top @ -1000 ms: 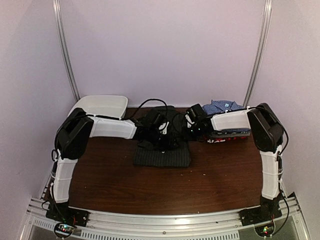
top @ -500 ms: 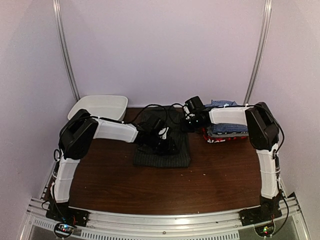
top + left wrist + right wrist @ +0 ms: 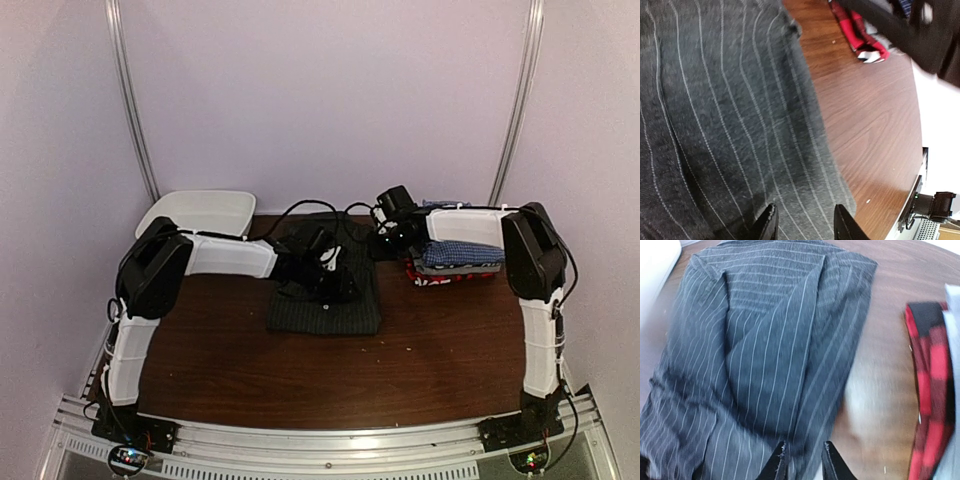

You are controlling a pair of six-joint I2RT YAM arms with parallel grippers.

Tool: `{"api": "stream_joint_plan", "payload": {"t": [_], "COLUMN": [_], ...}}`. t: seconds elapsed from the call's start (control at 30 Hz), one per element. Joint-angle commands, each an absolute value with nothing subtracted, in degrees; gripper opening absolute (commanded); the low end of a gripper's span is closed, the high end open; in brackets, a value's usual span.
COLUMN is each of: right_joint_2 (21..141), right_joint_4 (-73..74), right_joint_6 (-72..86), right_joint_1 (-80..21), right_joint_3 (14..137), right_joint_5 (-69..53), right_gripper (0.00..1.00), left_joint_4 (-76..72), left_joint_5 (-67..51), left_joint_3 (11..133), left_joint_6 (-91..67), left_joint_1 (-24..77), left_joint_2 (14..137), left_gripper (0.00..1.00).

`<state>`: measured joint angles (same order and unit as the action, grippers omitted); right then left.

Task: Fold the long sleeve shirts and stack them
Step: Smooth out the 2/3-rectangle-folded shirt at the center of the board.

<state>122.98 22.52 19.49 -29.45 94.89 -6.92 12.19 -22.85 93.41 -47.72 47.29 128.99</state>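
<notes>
The black pinstriped shirt (image 3: 325, 305) lies folded in a rectangle in the middle of the table; it fills the left wrist view (image 3: 715, 110) and the right wrist view (image 3: 765, 340). My left gripper (image 3: 328, 272) is open and empty just above its cloth (image 3: 805, 226). My right gripper (image 3: 385, 232) is open and empty over the shirt's far right edge (image 3: 802, 465). A stack of folded shirts (image 3: 455, 258) sits at the right, blue checked on top, grey under it, red-black at the bottom (image 3: 932, 405).
A white plastic tub (image 3: 200, 212) stands at the back left. The dark wooden table (image 3: 300, 380) shows in front of the shirt. The right arm reaches over the stack. Walls close in at the back and sides.
My right gripper has risen and drawn back toward the far right edge of the pinstriped shirt. The left gripper shifted slightly over the shirt. The shirt stays flat.
</notes>
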Motion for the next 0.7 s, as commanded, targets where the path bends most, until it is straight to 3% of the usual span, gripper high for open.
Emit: {"api": "stream_joint_plan", "payload": {"t": [0.0, 0.23, 0.67], "right_joint_2": [113.73, 105.10, 109.40], "right_joint_4": [21.25, 15.03, 8.24], "right_joint_6": [20.45, 24.10, 27.32], "right_joint_1": [-31.02, -35.49, -37.27], "right_joint_3": [87.26, 75.81, 68.53], "right_joint_5": [-7.64, -11.24, -14.57], "right_gripper": [0.24, 0.24, 0.23], "left_joint_4": [13.07, 11.10, 7.94], "left_joint_5": [-21.34, -19.99, -18.81], "left_joint_3": [94.53, 82.73, 70.31], "left_joint_6": [-46.41, -46.89, -46.92], "left_joint_1": [46.52, 41.15, 36.21], "left_joint_2": [122.88, 114.63, 116.43], "left_gripper": [0.40, 0.39, 0.38]}}
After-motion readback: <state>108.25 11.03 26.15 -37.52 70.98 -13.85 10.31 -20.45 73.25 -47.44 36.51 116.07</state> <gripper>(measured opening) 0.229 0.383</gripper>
